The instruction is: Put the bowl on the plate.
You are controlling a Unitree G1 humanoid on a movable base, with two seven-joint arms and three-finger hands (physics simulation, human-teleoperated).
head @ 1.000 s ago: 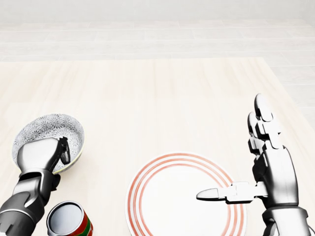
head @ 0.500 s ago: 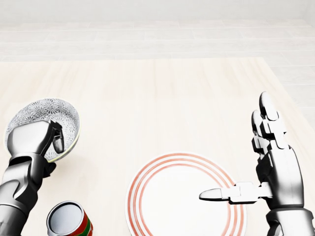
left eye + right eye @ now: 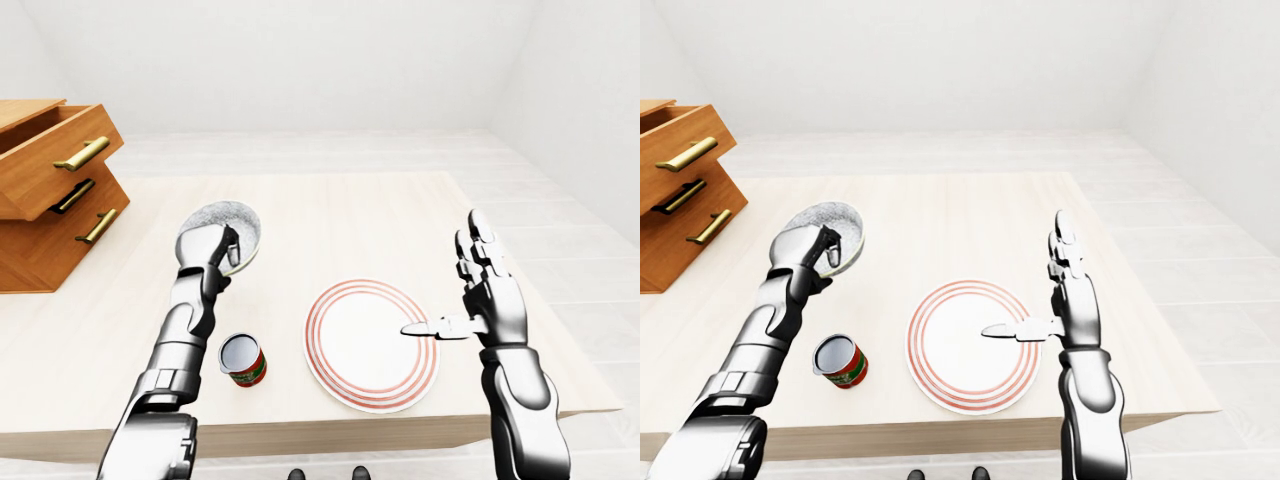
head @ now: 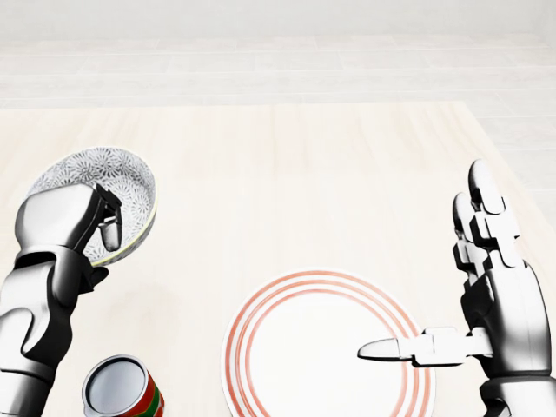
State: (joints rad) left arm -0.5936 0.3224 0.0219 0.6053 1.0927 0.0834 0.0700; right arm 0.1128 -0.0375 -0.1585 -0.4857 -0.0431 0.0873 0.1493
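A grey patterned bowl (image 4: 122, 182) with a pale rim is held tilted above the table at the left of the head view, my left hand (image 4: 78, 228) shut on its near rim. The white plate (image 4: 304, 356) with red rings lies flat at the bottom centre, to the right of the bowl and apart from it. My right hand (image 4: 452, 295) hovers open at the plate's right edge, fingers upright, thumb (image 4: 391, 349) reaching over the plate.
A red and green can (image 4: 122, 391), open at the top, stands below the bowl, left of the plate. A wooden drawer unit (image 3: 50, 190) with brass handles sits at the table's left. The table's edge runs just right of my right hand.
The left hand has lifted the bowl and carried it up and slightly right in the head view. My right hand has drifted a little down and to the right.
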